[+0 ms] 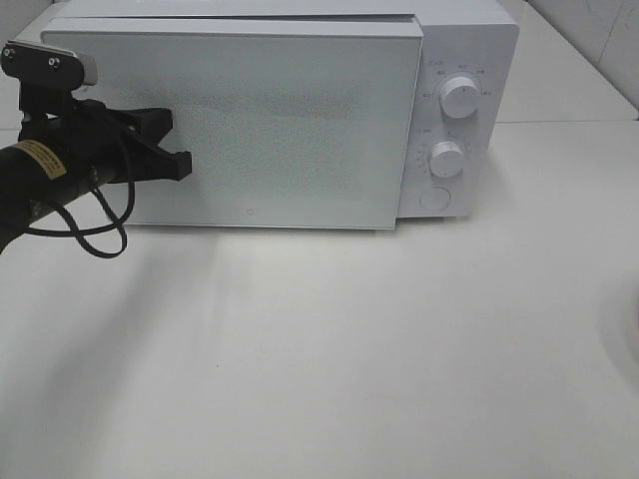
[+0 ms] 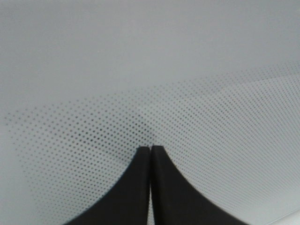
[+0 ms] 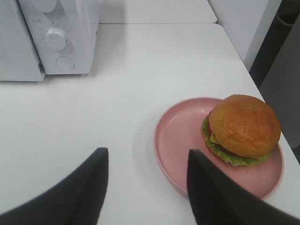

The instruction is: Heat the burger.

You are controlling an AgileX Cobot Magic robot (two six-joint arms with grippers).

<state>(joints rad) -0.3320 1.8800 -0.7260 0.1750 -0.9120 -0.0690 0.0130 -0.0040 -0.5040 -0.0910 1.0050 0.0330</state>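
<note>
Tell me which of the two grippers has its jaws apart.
The right gripper: its two dark fingers stand apart above the table beside the pink plate. The left gripper is shut, fingertips together at the microwave door.

so the white boxy microwave (image 1: 260, 120) sits at the back of the white table (image 1: 329, 349), knobs on its right end. The tall round burger (image 3: 243, 125) sits on the round pink plate (image 3: 180, 140), front-right of it, toward the table's edge

The microwave door (image 1: 235, 125) stands slightly ajar and covers the whole cavity, with the left gripper (image 1: 180, 165) at its face. The white table (image 1: 319, 349) before it lies bare. Between the right gripper (image 3: 147, 187) and the burger (image 3: 243, 127) only the pink plate (image 3: 180, 136) rim intervenes.
</note>
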